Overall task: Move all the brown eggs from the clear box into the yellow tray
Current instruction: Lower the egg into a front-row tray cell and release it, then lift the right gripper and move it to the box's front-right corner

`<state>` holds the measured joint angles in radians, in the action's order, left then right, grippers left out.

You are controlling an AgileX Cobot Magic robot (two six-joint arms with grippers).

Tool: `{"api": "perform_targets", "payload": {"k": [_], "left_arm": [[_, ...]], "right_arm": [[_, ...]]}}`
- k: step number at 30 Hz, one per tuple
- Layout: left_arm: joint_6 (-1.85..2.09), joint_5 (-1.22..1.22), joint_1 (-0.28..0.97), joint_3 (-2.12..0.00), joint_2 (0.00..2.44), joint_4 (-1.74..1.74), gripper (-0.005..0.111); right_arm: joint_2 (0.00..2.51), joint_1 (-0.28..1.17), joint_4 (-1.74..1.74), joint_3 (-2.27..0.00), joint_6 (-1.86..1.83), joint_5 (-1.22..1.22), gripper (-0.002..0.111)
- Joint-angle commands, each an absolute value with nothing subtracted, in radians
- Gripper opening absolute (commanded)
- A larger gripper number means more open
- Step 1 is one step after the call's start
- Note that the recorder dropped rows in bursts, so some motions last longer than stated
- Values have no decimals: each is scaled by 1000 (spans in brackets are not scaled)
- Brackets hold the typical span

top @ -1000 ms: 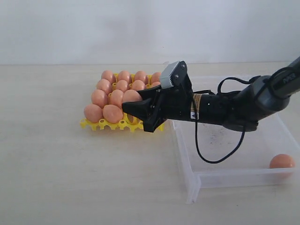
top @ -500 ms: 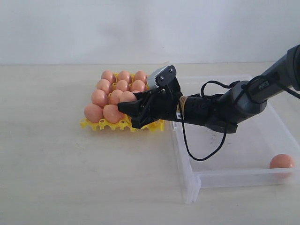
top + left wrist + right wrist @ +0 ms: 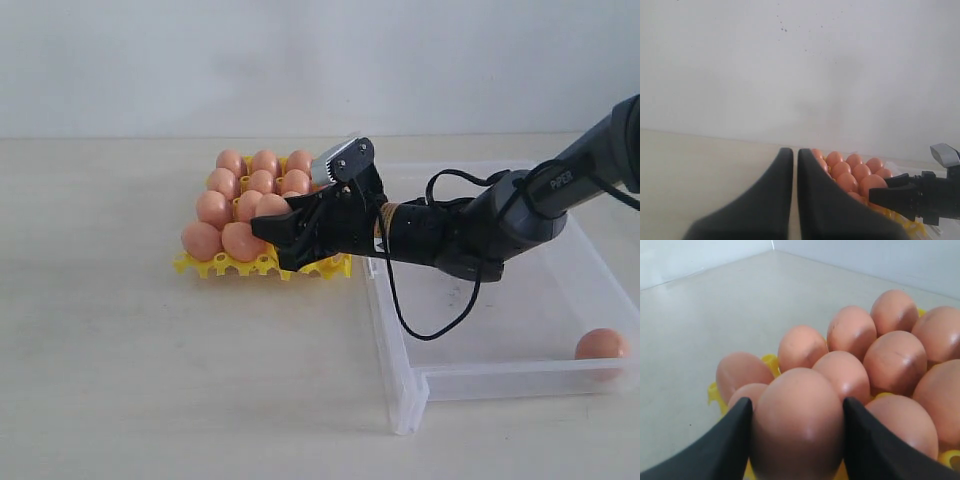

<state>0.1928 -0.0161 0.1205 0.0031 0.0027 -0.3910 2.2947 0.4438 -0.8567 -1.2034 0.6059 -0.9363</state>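
Observation:
My right gripper reaches left over the front right part of the yellow tray. It is shut on a brown egg, with one black finger on each side of it. Several brown eggs fill the cups of the tray around it. One brown egg lies in the near right corner of the clear box. My left gripper is shut and holds nothing. It hangs off to the side of the tray and does not show in the exterior view.
The clear box stands right of the tray, its left wall close to the tray's right edge. My right arm and its black cable cross above that wall. Bare tabletop lies in front and to the left.
Over the last second my right gripper has carried the egg to the left, further over the tray. In the last half second it has hardly moved.

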Motion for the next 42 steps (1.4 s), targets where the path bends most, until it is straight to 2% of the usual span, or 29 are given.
{"api": "perform_targets", "payload": {"k": [1, 4, 16, 22, 29, 30, 32, 34, 35, 39, 42], "left_arm": [[185, 0, 126, 0, 0, -400, 4], [185, 0, 126, 0, 0, -400, 4], [185, 0, 126, 0, 0, -400, 4], [185, 0, 126, 0, 0, -400, 4], [185, 0, 126, 0, 0, -400, 4], [185, 0, 126, 0, 0, -400, 4], [185, 0, 126, 0, 0, -400, 4], [185, 0, 126, 0, 0, -400, 4], [185, 0, 126, 0, 0, -400, 4], [185, 0, 126, 0, 0, -400, 4], [185, 0, 126, 0, 0, -400, 4]], "right_arm": [[2294, 439, -843, -1199, 652, -876, 48], [2294, 439, -843, -1199, 661, -857, 54], [2249, 439, -844, -1199, 682, -812, 54], [2136, 439, -865, -1199, 746, -648, 54], [1999, 439, -934, -1199, 878, -614, 53], [1974, 439, -965, -1199, 901, -600, 50], [1917, 439, -1035, -1199, 912, -524, 34], [1854, 439, -1138, -1199, 914, -353, 7], [1829, 439, -1170, -1199, 922, -263, 0], [1721, 439, -1200, -1199, 904, 252, 0], [1682, 439, -1104, -1199, 669, 536, 0]]}}
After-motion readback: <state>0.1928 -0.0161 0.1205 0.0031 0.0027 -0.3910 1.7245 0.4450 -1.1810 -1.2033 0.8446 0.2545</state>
